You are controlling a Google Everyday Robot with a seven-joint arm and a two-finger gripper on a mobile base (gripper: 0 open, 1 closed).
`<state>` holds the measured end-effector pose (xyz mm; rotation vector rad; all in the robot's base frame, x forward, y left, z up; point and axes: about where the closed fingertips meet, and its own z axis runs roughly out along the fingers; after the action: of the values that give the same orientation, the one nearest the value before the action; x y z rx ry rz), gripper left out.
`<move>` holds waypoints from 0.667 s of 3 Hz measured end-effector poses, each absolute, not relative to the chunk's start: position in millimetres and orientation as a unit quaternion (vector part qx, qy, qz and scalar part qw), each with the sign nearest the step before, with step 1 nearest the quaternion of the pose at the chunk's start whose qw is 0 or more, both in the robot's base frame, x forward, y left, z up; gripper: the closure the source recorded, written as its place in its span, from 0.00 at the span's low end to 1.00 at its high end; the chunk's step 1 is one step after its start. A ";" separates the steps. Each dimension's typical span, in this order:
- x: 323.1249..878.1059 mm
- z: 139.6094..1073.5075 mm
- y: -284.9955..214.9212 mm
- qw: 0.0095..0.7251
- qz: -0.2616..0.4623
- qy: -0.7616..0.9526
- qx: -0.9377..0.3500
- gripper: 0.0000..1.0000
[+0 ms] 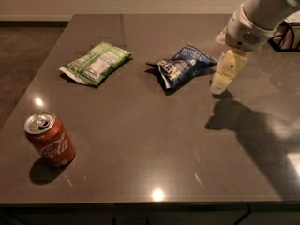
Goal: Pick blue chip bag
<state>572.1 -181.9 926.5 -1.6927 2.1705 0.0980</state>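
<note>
Just beside the blue chip bag (pixel 182 65) hangs the hand (pixel 221 81), wide open.

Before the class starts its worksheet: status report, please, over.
Gripper beside blue chip bag, above table. Bag ungrasped. Green bag, cola can well away.

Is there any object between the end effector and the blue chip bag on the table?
No. The camera view shows only bare table between the blue chip bag and the end effector, which hangs just beside the bag's right end.
</note>
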 end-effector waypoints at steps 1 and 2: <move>609.0 913.3 -177.4 0.201 0.021 0.762 -0.616 0.00; 641.8 898.6 -176.8 0.197 0.014 0.758 -0.622 0.00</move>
<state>641.8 -176.8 898.6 -1.7415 2.1214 0.0391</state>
